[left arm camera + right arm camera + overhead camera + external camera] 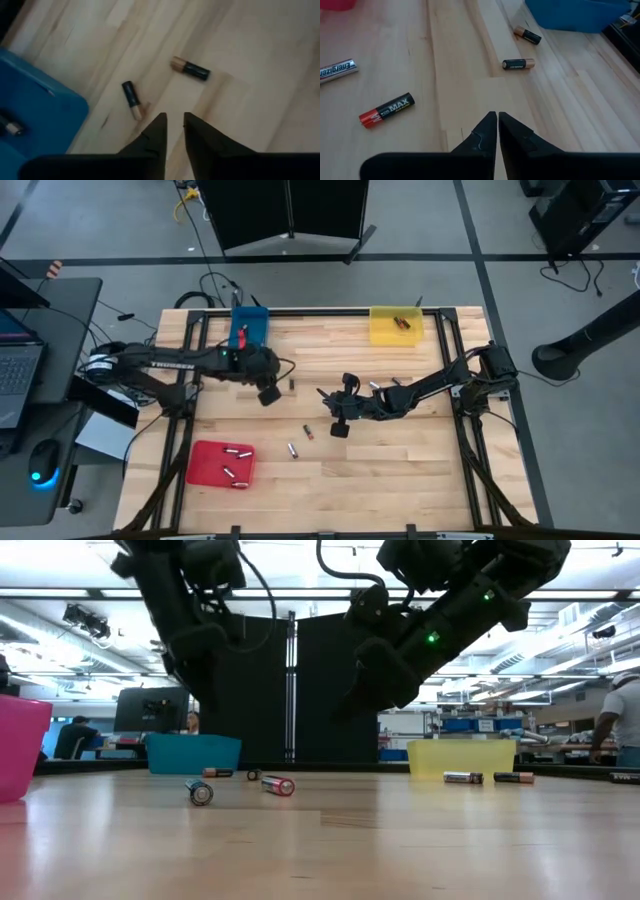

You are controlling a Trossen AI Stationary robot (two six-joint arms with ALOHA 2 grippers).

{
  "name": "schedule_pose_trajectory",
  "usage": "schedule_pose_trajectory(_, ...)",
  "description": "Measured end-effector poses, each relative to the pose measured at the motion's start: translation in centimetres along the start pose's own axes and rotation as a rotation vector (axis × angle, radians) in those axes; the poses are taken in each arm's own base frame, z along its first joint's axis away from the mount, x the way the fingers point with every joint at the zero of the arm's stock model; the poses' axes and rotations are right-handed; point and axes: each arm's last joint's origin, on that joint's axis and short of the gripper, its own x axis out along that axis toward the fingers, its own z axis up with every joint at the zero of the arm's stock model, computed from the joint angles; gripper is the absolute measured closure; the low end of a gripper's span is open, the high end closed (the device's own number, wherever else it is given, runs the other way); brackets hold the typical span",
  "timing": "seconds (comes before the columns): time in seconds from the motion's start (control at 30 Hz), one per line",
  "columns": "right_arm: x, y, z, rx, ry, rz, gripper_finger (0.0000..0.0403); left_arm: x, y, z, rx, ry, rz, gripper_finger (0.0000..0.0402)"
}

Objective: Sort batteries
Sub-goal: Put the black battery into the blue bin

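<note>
Bare wood table [400,470], loose batteries [300,440] mid-table, red tray [205,465] near front edge

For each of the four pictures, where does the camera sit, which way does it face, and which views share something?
High view: above, facing straight down on the table, both arms and three trays.
Low view: at tabletop height, facing level across; arms enter from above.
Left wrist view: on the left arm, facing past the left gripper at two batteries.
Right wrist view: on the right arm, facing past the right gripper.
Both wrist views share the blue tray.
</note>
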Motion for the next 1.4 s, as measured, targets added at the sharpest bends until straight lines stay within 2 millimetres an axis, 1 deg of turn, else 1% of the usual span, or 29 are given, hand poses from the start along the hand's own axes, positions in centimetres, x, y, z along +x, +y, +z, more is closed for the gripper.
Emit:
schedule_pose_trajectory(0.13,0.0,0.0,0.0,0.000,0.000,0.000,0.0378,1.4,1.3,-0.5,-0.052,0.000,-0.007,0.0287)
schedule_pose_trajectory(0.23,0.0,0.0,0.0,0.000,0.000,0.000,0.0386,2.8,1.8,-1.4,-0.100,-0.005,-0.029,0.0262)
schedule_pose_trajectory(0.43,0.0,0.0,0.0,0.000,0.001,0.000,0.0389,4.6,2.7,-2.6,-0.152,-0.087,0.025,0.0232)
schedule_pose_trajectory(0.63,0.0,0.0,0.0,0.003,0.000,0.000,0.0377,6.3,3.3,-3.1,-0.164,-0.090,0.049,0.0227)
schedule_pose_trajectory(1.0,0.0,0.0,0.0,0.004,-0.001,0.000,0.0390,9.3,3.7,-3.2,-0.188,-0.042,0.046,0.0228)
schedule_pose_trajectory(1.1,0.0,0.0,0.0,0.003,0.000,0.000,0.0384,9.6,3.8,-3.1,-0.210,-0.044,0.048,0.0231)
schedule_pose_trajectory(1.2,0.0,0.0,0.0,0.003,0.000,0.000,0.0381,9.6,3.8,-3.1,-0.213,-0.051,0.041,0.0247)
schedule_pose_trajectory(1.3,0.0,0.0,0.0,0.003,0.000,0.000,0.0385,9.6,3.7,-3.0,-0.214,-0.059,0.025,0.0284)
schedule_pose_trajectory(1.4,0.0,0.0,0.0,0.003,0.000,0.000,0.0391,9.6,3.5,-2.9,-0.191,-0.060,0.012,0.0341)
